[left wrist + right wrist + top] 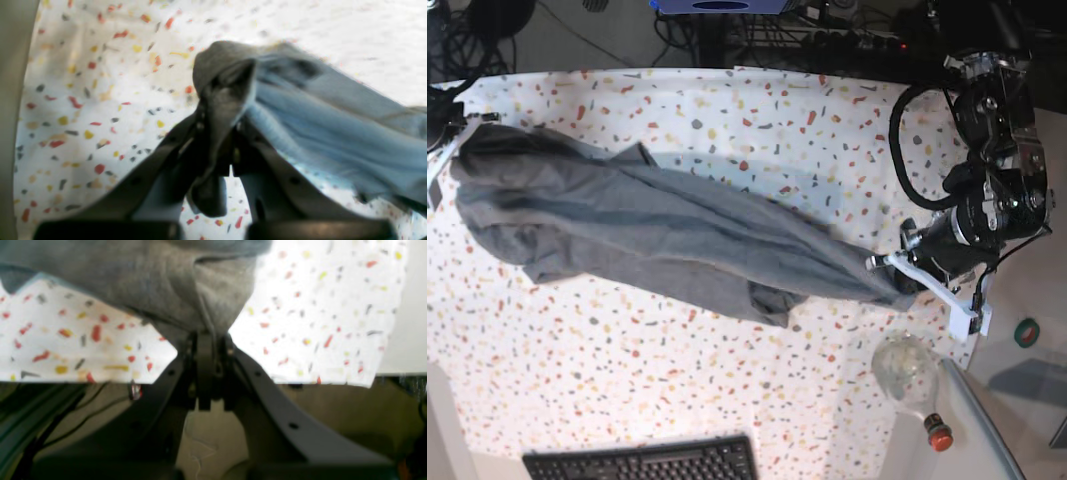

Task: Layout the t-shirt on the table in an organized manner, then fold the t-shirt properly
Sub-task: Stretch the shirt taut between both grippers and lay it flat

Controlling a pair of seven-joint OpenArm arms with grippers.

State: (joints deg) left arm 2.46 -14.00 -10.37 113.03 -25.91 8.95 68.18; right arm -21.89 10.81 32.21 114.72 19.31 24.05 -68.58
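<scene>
The large flat table (627,380) with its white, colour-flecked cloth is carrying the heather-grey knit cotton t-shirt (657,235), which is hanging stretched between both arms, probably for spreading flat. The left gripper (218,123) and right gripper (208,340) are each pinching bunched fabric tightly.

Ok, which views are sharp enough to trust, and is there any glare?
Base view is sharp across the t-shirt and table; left wrist is blurred, its far table washed out white; right wrist is soft too, with bright glare beside the right gripper.
</scene>
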